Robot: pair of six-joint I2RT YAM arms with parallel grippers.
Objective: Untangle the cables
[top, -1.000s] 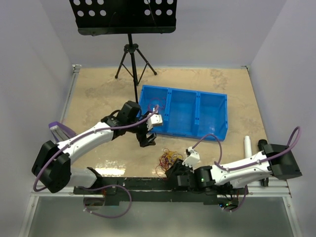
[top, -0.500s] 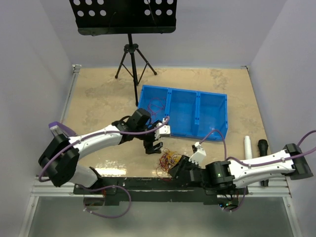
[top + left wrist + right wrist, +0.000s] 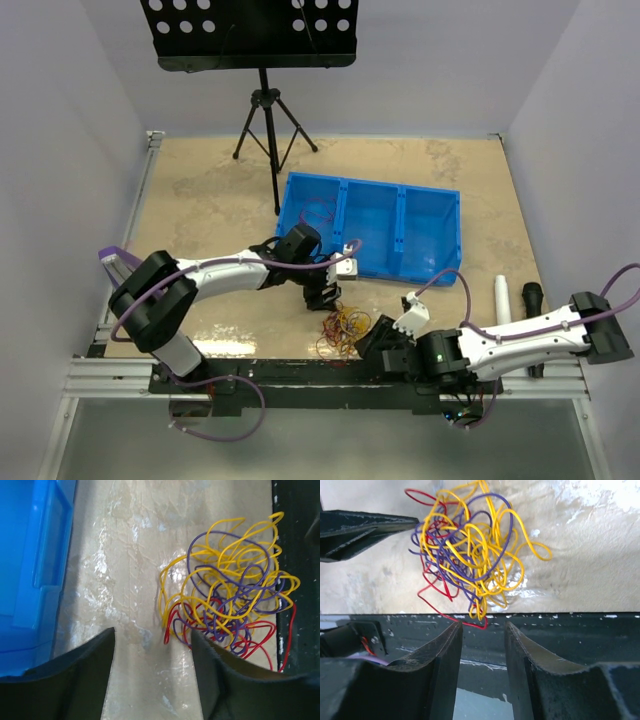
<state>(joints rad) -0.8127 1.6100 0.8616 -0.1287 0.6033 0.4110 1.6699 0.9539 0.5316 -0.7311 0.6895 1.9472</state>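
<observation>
Two hands: left hand (image 3: pixel 322 297) and right hand (image 3: pixel 372 337), both low over the bench (image 3: pixel 200 190), with the cables (image 3: pixel 343 326) between them.
Cables: one loose tangle of thin yellow, purple and red wires, lying on the bench at its near edge; the red loops reach onto the black rail (image 3: pixel 290 372) there.
Left hand state: wide, holding nothing; in the left wrist view the tangle lies just beside one finger, with a red loop end reaching into the gap.
Right hand state: parted by a narrow gap and holding nothing; in the right wrist view a low red loop lies close to the fingertips (image 3: pixel 451 635); whether it touches them cannot be told.
Blue bin (image 3: pixel 372 268): three compartments, behind the tangle and apart from it; the left arm reaches along its front wall.
Music stand (image 3: pixel 263 100): at the far side of the bench, on tripod legs.
</observation>
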